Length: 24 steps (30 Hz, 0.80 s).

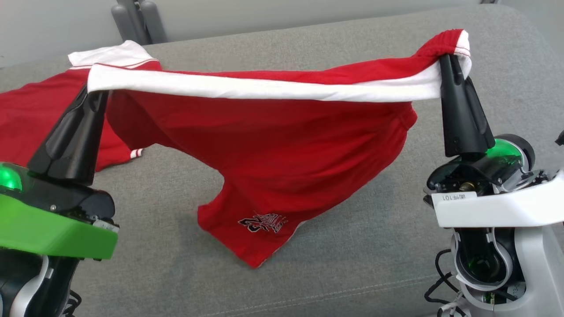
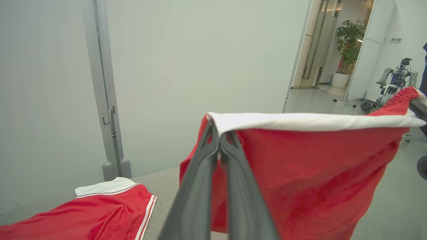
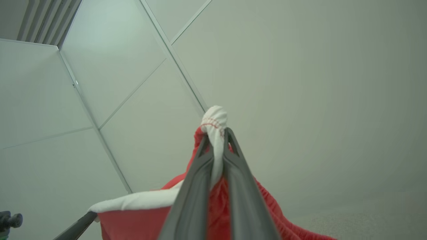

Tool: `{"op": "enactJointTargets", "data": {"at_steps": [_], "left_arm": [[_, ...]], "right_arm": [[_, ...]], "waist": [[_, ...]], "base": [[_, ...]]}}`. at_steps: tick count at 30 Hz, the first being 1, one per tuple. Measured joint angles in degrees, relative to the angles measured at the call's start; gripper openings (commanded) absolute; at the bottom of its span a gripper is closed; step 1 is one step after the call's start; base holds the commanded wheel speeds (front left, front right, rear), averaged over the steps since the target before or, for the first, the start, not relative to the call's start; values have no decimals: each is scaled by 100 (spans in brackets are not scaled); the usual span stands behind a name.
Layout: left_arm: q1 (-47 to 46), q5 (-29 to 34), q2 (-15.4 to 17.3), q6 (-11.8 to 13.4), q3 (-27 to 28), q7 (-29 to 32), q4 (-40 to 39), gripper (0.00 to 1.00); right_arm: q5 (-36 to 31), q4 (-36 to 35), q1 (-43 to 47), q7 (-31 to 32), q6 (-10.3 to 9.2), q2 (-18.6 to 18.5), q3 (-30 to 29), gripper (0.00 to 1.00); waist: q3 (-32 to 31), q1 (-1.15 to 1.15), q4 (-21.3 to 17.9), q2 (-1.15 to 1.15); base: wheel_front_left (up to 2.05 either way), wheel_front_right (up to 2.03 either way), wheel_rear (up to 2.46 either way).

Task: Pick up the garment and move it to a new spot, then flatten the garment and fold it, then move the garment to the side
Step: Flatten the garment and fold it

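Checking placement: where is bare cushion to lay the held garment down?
Bare grey cushion lies in front of the held garment, toward the robot, and beyond the right gripper. Far left is crowded: another red garment lies there.

A grey fabric cushion (image 1: 308, 273) meets a pale wall (image 2: 200, 50); beyond an open doorway (image 2: 317, 90) stands a potted plant (image 2: 348, 40).
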Motion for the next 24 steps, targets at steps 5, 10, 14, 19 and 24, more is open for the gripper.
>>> {"op": "enactJointTargets", "data": {"at_steps": [5, 10, 14, 19, 24], "left_arm": [[-9, -56, -43, 0, -53, 212, 55, 0], [-365, -65, -48, 0, -160, 433, 209, 0], [-850, -67, -54, 0, -231, 590, 369, 0], [-1540, -64, -151, 0, -361, 661, 881, 0], [-2148, -22, -280, -64, -482, 645, 1461, 0]], "right_arm": [[21, 124, -4, -1, -41, 1, -123, 0], [38, 487, -300, 7, -43, 7, -248, 0], [140, 829, -819, 11, -86, 5, -314, 0], [19, 1507, -1650, 112, -87, 2, -438, 0], [8, 2008, -2362, 60, -91, -2, -546, 0]], "waist": [[201, 0, -50, 0], [499, 0, -68, 0], [766, 0, -52, 0], [1110, 0, 16, 0], [1383, 0, 167, 0]], "base": [[0, 0, 0], [0, 0, 0], [0, 0, 0], [0, 0, 0], [0, 0, 0]]}}
